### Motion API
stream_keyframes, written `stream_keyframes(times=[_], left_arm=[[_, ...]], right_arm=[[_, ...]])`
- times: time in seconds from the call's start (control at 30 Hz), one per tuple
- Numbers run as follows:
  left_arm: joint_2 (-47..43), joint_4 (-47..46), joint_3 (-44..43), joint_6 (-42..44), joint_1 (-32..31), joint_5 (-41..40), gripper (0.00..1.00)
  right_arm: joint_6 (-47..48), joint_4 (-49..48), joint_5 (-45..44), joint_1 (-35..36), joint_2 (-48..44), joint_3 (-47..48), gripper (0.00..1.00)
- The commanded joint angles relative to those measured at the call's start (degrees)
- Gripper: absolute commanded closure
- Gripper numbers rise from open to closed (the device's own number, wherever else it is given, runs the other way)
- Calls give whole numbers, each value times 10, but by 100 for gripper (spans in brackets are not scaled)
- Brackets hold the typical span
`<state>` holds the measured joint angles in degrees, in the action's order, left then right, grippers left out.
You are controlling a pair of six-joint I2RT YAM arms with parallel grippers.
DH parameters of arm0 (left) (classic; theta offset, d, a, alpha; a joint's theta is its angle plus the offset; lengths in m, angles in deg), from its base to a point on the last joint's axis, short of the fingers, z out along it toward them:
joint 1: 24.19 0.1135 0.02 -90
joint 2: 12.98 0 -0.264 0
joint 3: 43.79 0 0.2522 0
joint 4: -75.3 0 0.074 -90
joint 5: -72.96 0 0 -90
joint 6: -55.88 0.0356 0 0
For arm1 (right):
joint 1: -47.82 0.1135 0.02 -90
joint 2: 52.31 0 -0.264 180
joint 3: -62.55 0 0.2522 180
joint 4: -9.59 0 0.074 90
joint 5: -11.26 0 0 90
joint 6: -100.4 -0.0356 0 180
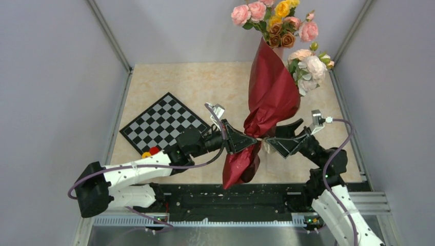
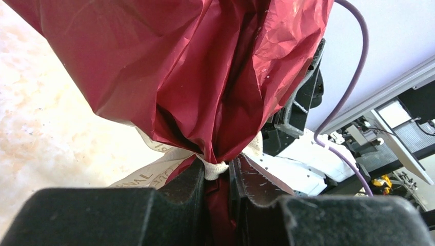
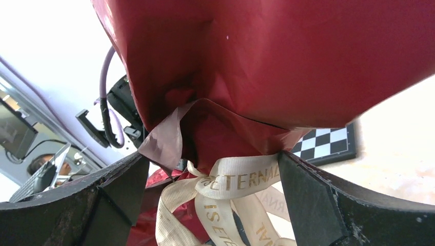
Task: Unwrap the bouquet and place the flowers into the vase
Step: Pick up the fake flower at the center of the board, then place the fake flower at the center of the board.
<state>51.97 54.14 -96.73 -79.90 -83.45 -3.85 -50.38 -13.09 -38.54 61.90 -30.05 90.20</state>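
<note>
Where the top view takes in the whole bouquet, held in the air above the worktop a little right of middle, the wrist views show only its tied waist from close by. From above, the flowers lean up and to the right out of the wrap, and a tail of dark red paper hangs below the grip. The left wrist view shows the left hand clamped on the bouquet at the cream ribbon, its fingers close together with paper and ribbon pinched between them. The right wrist view shows the right hand with its fingers wide apart on either side of the same waist. The printed ribbon hangs between them and brushes one finger, and nothing is gripped. This view reads part of the ribbon's lettering, and a corner of the checkerboard shows behind. The vase stands at the far edge towards the right corner, almost wholly hidden by the paper, with the larger roses above it. The stems are hidden inside the wrap. Both arms reach inward from the near edge, and the hands meet nose to nose at the bouquet's waist. The checkerboard lies flat left of middle.
</note>
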Motion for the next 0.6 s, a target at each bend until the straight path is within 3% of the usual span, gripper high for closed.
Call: stream_keyframes(times=[0.0,0.2,0.57], left_arm=[[7,-118,-16,-5,0,18,100],[31,-164,-19,-19,-1,33,100],[55,-158,-42,-2,-11,79,100]], right_arm=[[3,-99,-8,37,39,25,1],[37,-121,-35,90,91,53,1],[23,-193,-71,107,137,72,8]])
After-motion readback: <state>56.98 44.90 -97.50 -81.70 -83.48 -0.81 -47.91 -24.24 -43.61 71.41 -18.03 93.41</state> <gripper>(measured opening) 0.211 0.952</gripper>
